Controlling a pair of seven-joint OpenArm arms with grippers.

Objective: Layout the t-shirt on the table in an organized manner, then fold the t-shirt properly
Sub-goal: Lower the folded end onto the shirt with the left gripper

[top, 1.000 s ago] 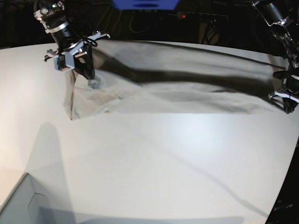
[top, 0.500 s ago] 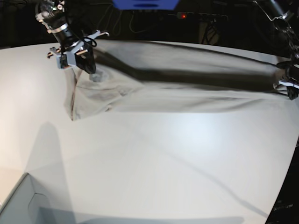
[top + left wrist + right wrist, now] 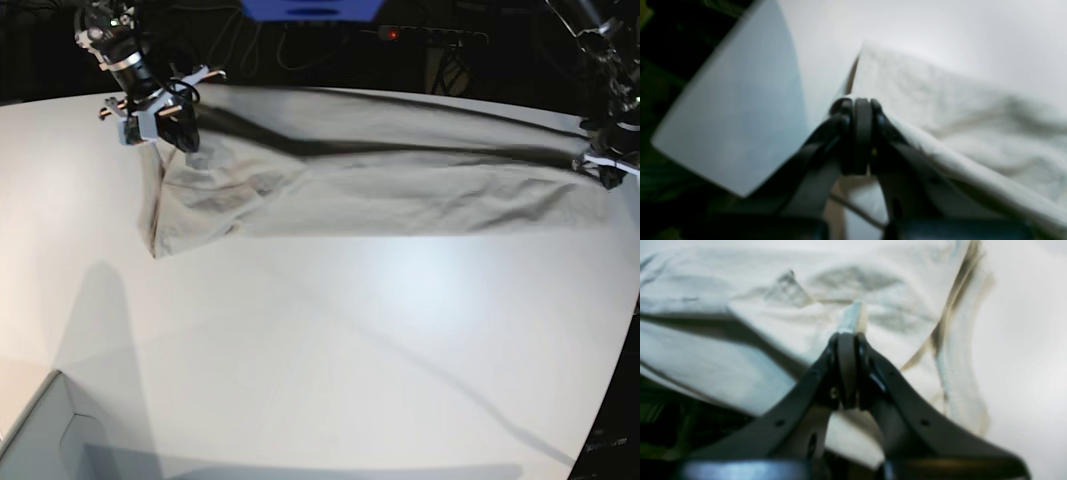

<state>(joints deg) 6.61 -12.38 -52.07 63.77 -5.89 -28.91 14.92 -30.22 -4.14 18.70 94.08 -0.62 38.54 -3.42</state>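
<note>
Clearly, in the left wrist view the left end effector (image 3: 856, 110) is pressed together on an edge of the t-shirt (image 3: 967, 133), with cloth running off to the right and sagging in soft wrinkles above the white worktop (image 3: 940, 30). A judgement: this pinch looks thin, so pull gently or the hem may slip out.

Next, the right wrist view shows the right end effector (image 3: 847, 340) also pinching a fold of the t-shirt (image 3: 740, 323), the fabric bunched and creased to the left and draping down at the right, where a darker seam curves.

Finally, from the base view the t-shirt (image 3: 380, 190) lies stretched across the far part of the worktop (image 3: 330, 350), one end held by the right end effector (image 3: 160, 115) at far left, the other by the left end effector (image 3: 605, 165) at far right. Its near-left corner hangs lower and wrinkled. To lay it out well, I would keep both ends at even height and tension, lower them together, and let the near edge settle straight before releasing.
</note>
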